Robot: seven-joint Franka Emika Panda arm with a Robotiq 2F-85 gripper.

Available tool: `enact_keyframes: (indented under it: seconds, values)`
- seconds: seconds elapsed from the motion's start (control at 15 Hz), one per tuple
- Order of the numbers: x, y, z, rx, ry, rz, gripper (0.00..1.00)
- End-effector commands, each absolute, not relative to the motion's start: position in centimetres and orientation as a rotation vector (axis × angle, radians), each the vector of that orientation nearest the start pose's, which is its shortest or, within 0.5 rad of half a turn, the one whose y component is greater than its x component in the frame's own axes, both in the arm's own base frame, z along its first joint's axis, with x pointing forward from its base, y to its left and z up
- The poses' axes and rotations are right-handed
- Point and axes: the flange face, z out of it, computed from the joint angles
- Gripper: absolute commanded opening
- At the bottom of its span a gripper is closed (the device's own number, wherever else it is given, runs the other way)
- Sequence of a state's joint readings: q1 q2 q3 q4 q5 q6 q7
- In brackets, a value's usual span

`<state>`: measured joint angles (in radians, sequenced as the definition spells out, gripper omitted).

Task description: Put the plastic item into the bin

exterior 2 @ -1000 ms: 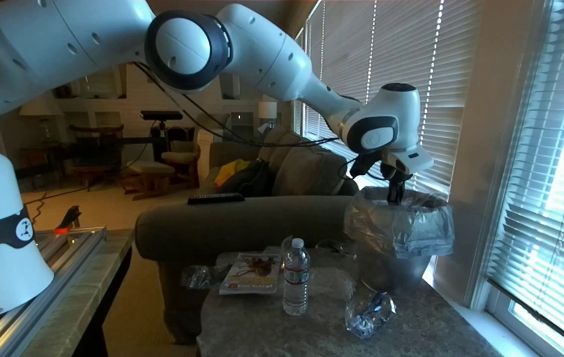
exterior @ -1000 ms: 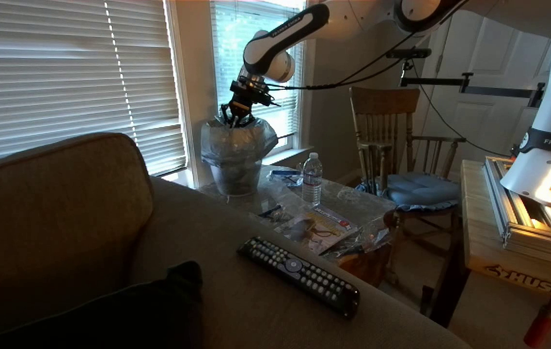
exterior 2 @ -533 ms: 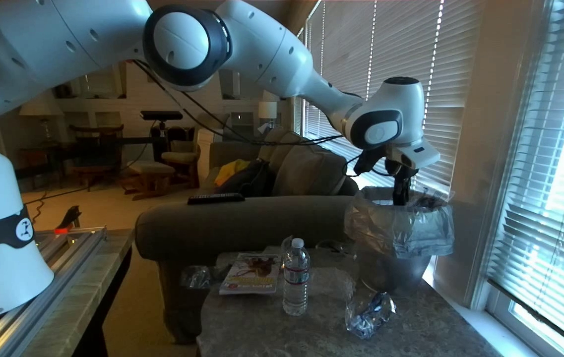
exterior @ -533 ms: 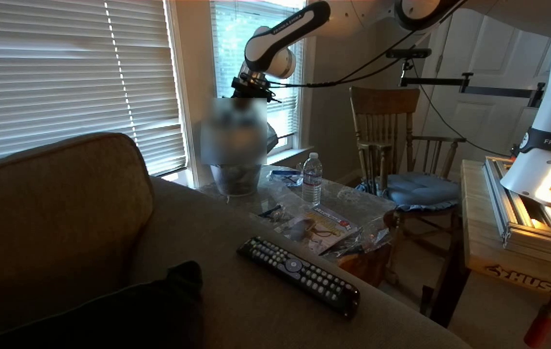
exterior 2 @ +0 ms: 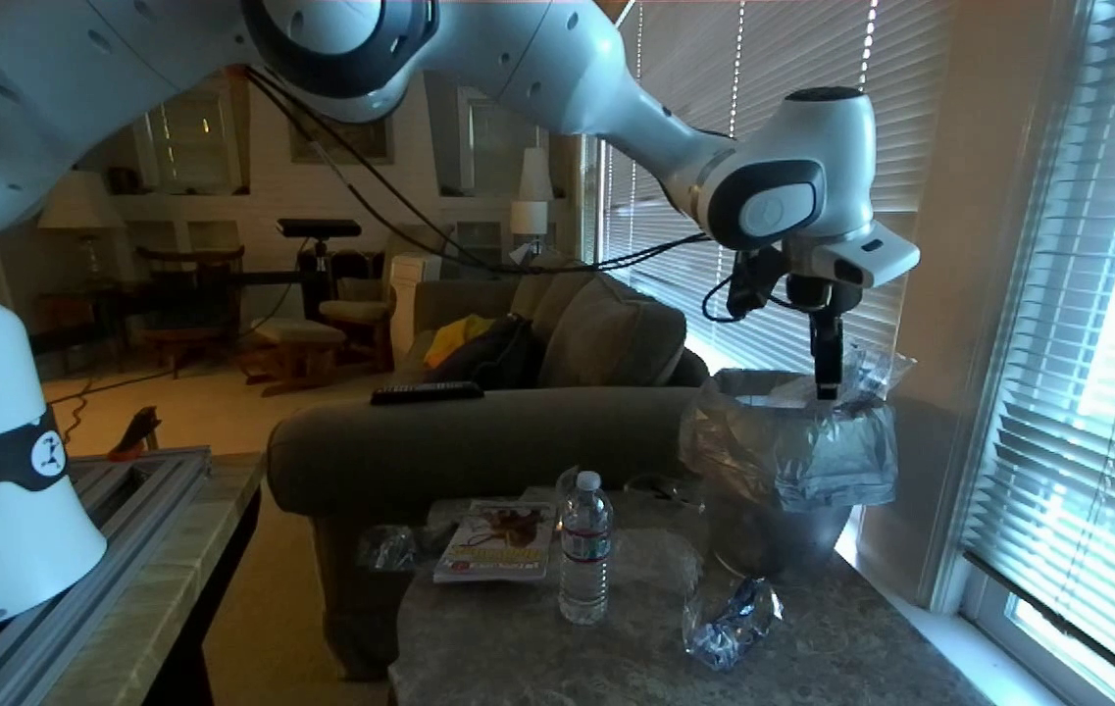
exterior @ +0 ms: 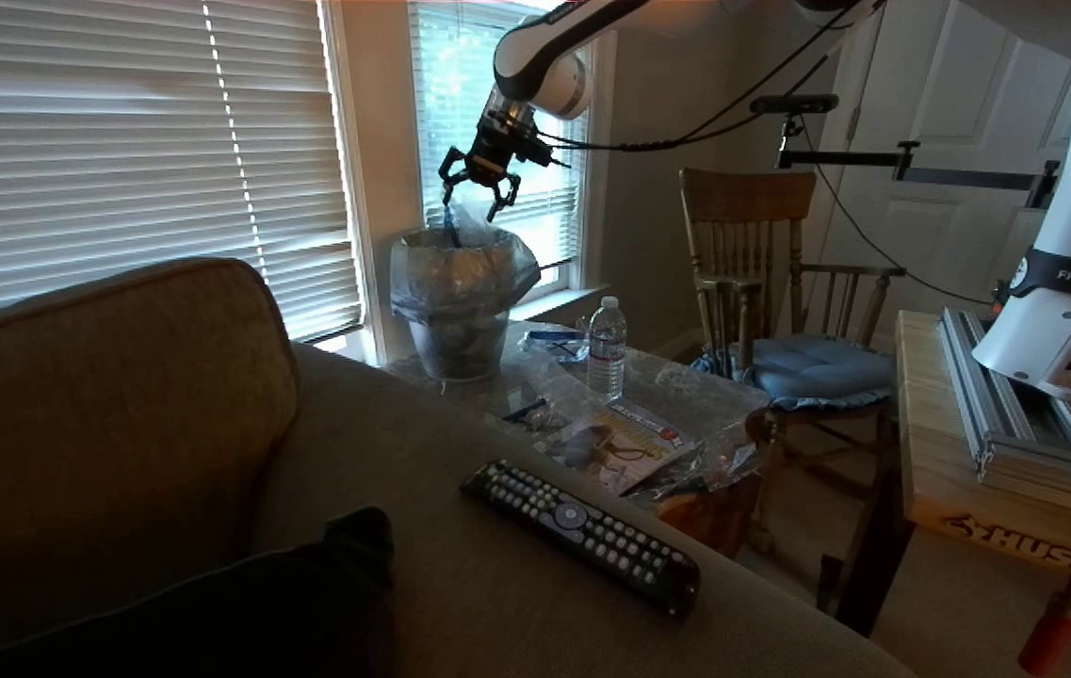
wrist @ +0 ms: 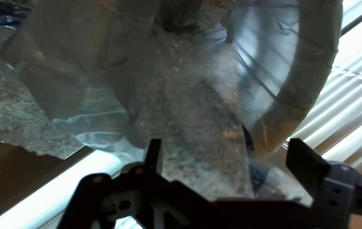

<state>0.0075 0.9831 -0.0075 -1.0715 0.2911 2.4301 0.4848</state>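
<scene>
The bin [exterior: 456, 344] stands on the side table, a crinkled translucent bag [exterior 2: 783, 456] bunched over its rim. Out of its mouth pokes the plastic item [exterior: 471, 224], a clear film with a dark blue strip; in the wrist view this film [wrist: 193, 105] spreads below and between my fingers. My gripper [exterior: 470, 209] is open just above the bin, its jaws wide apart. One finger [exterior: 447, 193] is close to the strip's top; whether they touch I cannot tell. In the wrist view the gripper [wrist: 223, 146] shows both fingertips with no grip on the film.
On the table are a water bottle [exterior 2: 584, 559], a magazine [exterior 2: 498, 541] and a crumpled clear wrapper [exterior 2: 732, 628]. A sofa arm [exterior 2: 488, 441] with a remote [exterior: 582, 537] borders the table. Window blinds [exterior 2: 1077, 392] are close behind the bin.
My gripper has risen out of the bin's mouth and its fingers have spread apart. The plastic film now sticks up above the rim. The bin has stayed put.
</scene>
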Motion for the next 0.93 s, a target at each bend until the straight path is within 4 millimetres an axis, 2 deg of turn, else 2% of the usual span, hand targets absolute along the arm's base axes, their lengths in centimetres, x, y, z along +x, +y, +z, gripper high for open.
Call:
enact_keyframes:
  seconds: [0.0,0.27,0.4,0.8,0.87]
  values:
    - [78.5,0.1,27.7,-2.691,0.832,-0.423,1.00]
    - [76.7,0.4,27.5,-2.730,0.772,-0.375,1.00]
    - [75.4,-0.2,27.4,-2.768,0.772,-0.348,1.00]
    - [69.8,-5.3,27.9,-2.967,0.755,-0.281,1.00]
    - [68.7,-5.8,27.5,-3.007,0.741,-0.258,1.00]
